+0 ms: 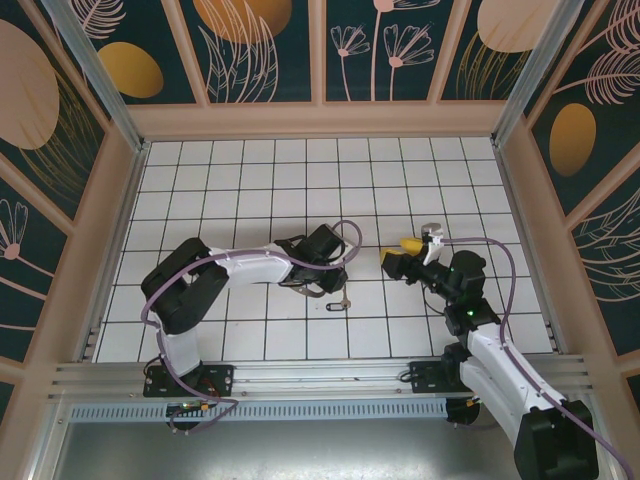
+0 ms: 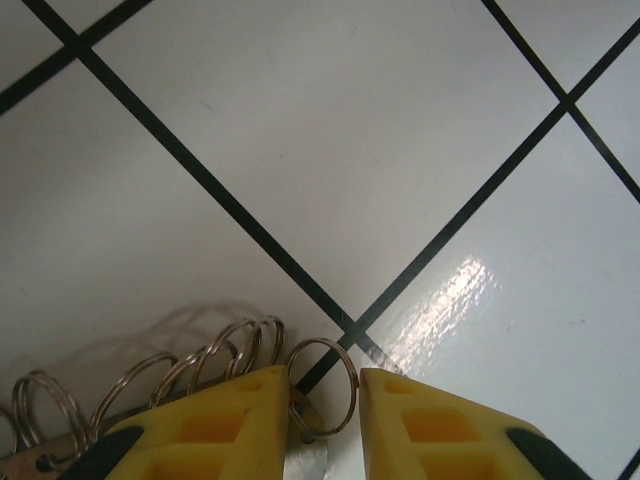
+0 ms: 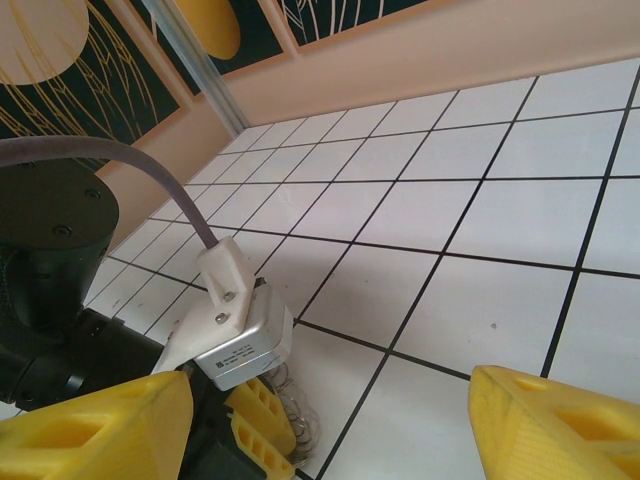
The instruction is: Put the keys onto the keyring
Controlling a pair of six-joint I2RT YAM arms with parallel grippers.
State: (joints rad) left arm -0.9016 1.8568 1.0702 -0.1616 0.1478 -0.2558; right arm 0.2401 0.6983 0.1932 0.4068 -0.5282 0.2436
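Observation:
My left gripper (image 1: 335,285) hangs low over the tiles at mid-table. In the left wrist view its yellow fingers (image 2: 215,425) stand a narrow gap apart around a small wire ring (image 2: 345,375), which reaches from finger to finger. A silvery flat piece (image 2: 305,462) lies just below that ring. Several more wire rings (image 2: 200,365) fringe the keyring (image 1: 298,291), which lies mostly under the gripper. The key (image 1: 333,307), tiny with a dark oval loop, lies on the tile just in front of it. My right gripper (image 1: 398,255) hovers open to the right with nothing between its fingers (image 3: 555,420).
The white tiled floor (image 1: 400,180) is walled by dark patterned panels (image 1: 320,120) at the back and sides. In the right wrist view the left arm's wrist camera (image 3: 240,345) and cable (image 3: 150,170) sit close ahead, with the fringe of rings (image 3: 300,430) below.

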